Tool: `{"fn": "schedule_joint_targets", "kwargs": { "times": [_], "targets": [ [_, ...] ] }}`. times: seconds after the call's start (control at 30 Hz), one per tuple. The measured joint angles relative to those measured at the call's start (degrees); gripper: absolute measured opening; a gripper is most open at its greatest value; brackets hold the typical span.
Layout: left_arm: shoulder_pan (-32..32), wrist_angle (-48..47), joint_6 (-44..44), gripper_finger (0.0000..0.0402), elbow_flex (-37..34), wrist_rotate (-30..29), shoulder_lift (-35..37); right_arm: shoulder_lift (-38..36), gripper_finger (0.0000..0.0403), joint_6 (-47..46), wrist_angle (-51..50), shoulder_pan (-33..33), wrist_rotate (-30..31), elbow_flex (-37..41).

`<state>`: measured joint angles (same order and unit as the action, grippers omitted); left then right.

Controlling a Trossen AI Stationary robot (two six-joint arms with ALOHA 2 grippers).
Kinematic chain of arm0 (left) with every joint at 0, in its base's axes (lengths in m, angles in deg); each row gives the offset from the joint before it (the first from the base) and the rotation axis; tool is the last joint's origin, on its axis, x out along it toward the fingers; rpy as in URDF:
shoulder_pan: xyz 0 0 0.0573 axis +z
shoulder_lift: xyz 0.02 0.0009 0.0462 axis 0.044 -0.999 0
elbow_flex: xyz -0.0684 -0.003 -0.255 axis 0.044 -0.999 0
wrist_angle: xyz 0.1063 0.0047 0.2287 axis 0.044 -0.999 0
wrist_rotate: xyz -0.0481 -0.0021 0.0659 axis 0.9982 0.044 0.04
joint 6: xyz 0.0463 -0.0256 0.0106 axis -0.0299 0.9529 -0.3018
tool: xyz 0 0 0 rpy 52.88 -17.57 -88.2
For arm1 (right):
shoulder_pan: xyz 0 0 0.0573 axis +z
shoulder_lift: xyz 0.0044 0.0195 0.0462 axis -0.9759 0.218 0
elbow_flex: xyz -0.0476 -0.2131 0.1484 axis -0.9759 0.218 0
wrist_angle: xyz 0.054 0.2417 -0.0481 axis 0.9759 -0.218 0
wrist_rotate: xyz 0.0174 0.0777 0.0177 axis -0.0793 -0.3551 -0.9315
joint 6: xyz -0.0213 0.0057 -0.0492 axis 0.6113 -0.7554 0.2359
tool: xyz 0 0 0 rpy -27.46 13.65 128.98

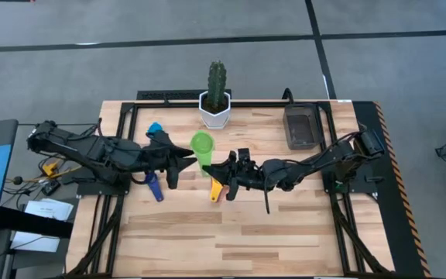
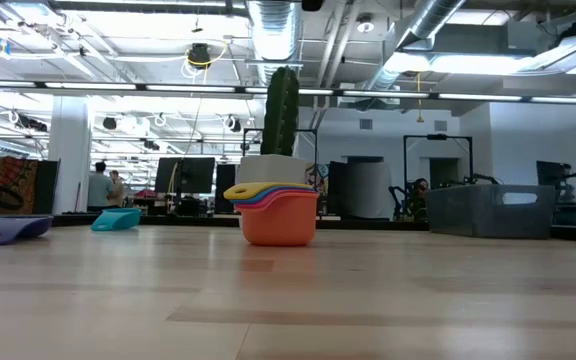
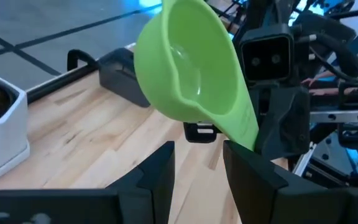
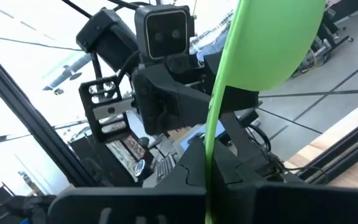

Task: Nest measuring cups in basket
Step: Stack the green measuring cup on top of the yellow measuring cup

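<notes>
The right gripper [image 4: 207,171] is pinching the green cup [image 3: 194,74] by its handle; the left gripper [image 3: 197,165], fingers spread, is waiting just beneath. Best kept level while crossing to the stack [image 2: 278,212], right beside.

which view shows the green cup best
The left wrist view: the green cup fills it, bowl facing the camera, its handle running down past the left gripper's open fingers. The right wrist view shows its back and its handle pinched in the right gripper. The high view shows it small from above; the low view misses it.
</notes>
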<state>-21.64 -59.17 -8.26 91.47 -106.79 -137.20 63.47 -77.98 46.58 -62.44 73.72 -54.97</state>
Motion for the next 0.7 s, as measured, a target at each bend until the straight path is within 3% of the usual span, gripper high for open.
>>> {"fn": "schedule_joint_targets", "kwargs": {
  "times": [0.17, 0.7],
  "targets": [
    [0.1, 0.57, -1.65, 0.0127, 0.0, 0.25, 0.0, 0.01, 0.0007, 0.18, -0.03, -0.11, -1.06, 0.01],
    [0.5, 2.76, -1.14, 0.0158, 0.04, 10.3, 0.91, -0.27, 0.0008, 2.92, 3.19, -0.3, -5.01, 0.12]
  ]
}}
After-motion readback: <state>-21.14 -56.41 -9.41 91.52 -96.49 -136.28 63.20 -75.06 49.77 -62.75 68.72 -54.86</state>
